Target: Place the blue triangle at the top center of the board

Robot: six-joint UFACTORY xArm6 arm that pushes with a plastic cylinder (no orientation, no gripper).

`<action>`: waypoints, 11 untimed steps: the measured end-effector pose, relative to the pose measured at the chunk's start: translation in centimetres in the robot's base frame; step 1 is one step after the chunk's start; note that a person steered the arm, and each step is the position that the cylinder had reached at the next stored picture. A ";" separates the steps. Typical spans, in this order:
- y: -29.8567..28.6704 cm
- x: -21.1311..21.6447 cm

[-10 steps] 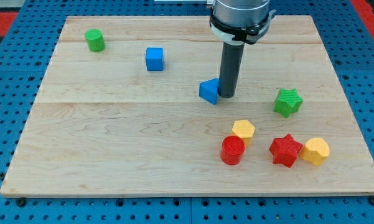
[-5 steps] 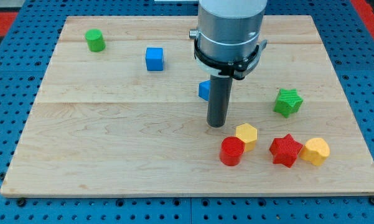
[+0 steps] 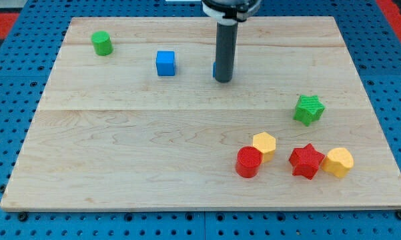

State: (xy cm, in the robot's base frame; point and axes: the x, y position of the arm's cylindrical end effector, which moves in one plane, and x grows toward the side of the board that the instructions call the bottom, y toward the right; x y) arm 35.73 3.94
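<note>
The blue triangle [image 3: 215, 69] is almost wholly hidden behind my rod; only a thin blue sliver shows at the rod's left edge, in the upper middle of the wooden board [image 3: 120, 153]. My tip [image 3: 223, 80] rests on the board just below and in front of that block, touching or nearly touching it. A blue cube [image 3: 165, 63] sits to the left of the tip.
A green cylinder [image 3: 102, 43] stands at the upper left. A green star [image 3: 309, 109] is at the right. At the lower right sit a red cylinder [image 3: 249, 162], a yellow hexagon [image 3: 263, 144], a red star [image 3: 306, 161] and a yellow heart [image 3: 338, 162].
My rod swung down around the blue triangle, then moved up the board, pushing the triangle toward the view's top. The yellow hexagon has moved slightly down and right.
</note>
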 end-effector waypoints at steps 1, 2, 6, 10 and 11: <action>0.0 -3.0; 0.0 -5.2; 0.0 -10.3; 0.0 1.1; 0.0 1.6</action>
